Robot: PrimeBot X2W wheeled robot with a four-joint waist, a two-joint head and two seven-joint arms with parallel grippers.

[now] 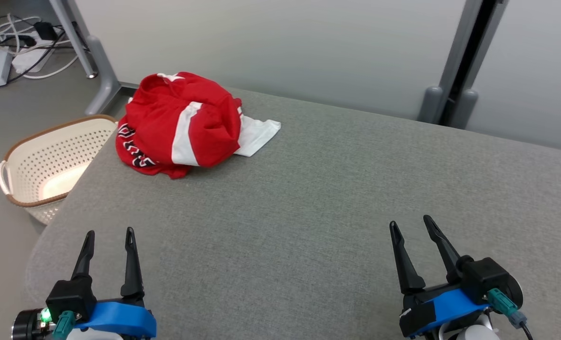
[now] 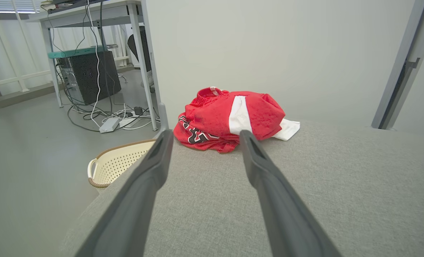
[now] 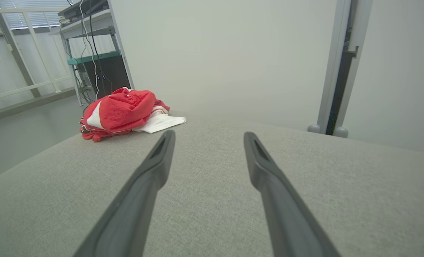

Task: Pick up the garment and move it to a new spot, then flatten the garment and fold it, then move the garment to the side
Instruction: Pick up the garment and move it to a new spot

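The garment (image 1: 181, 125) is a crumpled red piece with white panels and black lettering, bunched in a heap at the far left of the grey fabric table (image 1: 309, 198). It lies straight ahead in the left wrist view (image 2: 230, 117) and off to the far left in the right wrist view (image 3: 121, 113). My left gripper (image 1: 109, 233) is open above the table's front left corner, well short of the heap. At the front right my right gripper (image 1: 410, 222) is open too, with bare cloth between its fingers (image 3: 162, 157).
A cream perforated basket (image 1: 49, 160) with a brown rim stands on the floor beside the table's left edge, just below the garment. Cables and power boxes (image 1: 11, 52) lie on the floor beyond. A pale wall panel (image 1: 280, 42) and grey posts (image 1: 455, 61) back the table.
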